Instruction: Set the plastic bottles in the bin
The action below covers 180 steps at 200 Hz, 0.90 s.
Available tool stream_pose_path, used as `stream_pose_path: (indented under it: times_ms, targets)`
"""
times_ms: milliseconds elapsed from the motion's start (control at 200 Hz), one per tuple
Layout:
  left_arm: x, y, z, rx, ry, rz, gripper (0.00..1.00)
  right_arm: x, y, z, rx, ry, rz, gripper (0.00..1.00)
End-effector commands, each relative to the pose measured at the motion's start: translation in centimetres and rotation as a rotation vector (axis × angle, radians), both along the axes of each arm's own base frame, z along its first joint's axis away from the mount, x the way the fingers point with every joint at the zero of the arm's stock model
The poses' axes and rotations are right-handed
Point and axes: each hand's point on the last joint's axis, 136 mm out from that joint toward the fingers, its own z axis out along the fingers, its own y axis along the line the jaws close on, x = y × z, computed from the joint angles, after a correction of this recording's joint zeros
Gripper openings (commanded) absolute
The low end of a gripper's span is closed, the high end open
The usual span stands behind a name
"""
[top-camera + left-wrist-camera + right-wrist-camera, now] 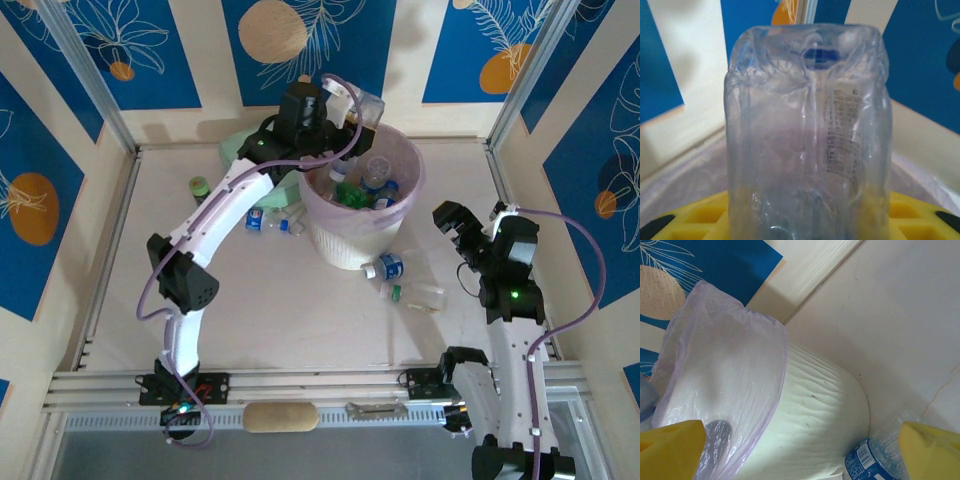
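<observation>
Left pincer (343, 107) clamped on clear bottle (807, 135) above bin (350, 245); right pincer (802, 447) apart near blue-labelled bottle (867, 462)

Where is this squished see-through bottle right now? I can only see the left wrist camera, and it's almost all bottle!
Observer: In the top camera, the left gripper holds the clear bottle up above the far rim of the bin.
Operator: Is anything inside the bin?
Observer: Yes, several blue-labelled bottles lie inside, plus a green bottle.
Operator: Are there more on the table?
Observer: Yes. Some table bottles lie left of the bin and the front bottles lie before it. The right gripper hangs open near those.
</observation>
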Motion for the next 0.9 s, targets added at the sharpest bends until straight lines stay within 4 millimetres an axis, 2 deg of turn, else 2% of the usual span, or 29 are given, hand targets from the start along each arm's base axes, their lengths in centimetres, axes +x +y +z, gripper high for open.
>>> stream_pose_path:
  times_ms: [0,185,300,340,400,525,720,765,895]
  targets:
    - [-1.3,0.1,-3.4,0.104,0.105,-0.067,0.48,-0.2,0.0,-0.5,-0.003,0.014,0.008,0.99]
    - [-1.2,0.4,-6.1,0.175,0.159,-0.058,0.49,-0.2,0.0,-0.4,-0.004,0.018,0.009,0.99]
    - [-1.4,0.3,-6.7,0.179,0.183,-0.061,0.59,-0.1,0.0,-0.4,-0.004,0.025,0.007,0.99]
    - [-1.5,0.3,-6.3,0.167,0.187,-0.063,0.65,-0.1,0.0,-0.5,-0.002,0.031,0.01,0.99]
    - [-1.8,0.1,-5.7,0.145,0.19,-0.068,0.78,0.0,-0.1,-0.7,-0.004,0.045,0.006,0.99]
    - [-2.7,0.1,-3.1,0.091,0.164,-0.082,1.0,-0.3,-0.6,-1.6,-0.014,0.099,-0.019,0.99]
    - [-4.4,1.1,0.7,-0.009,0.088,-0.078,1.0,-0.5,-1.1,-2.9,-0.005,0.159,-0.027,0.99]
    - [-4.9,1.8,1.9,-0.037,0.051,-0.064,1.0,-0.6,-1.0,-3.3,0.009,0.173,-0.018,0.99]
    - [-5.9,4.5,2.8,-0.09,-0.038,0.024,1.0,-1.0,-0.8,-4.9,0.057,0.238,-0.013,0.99]
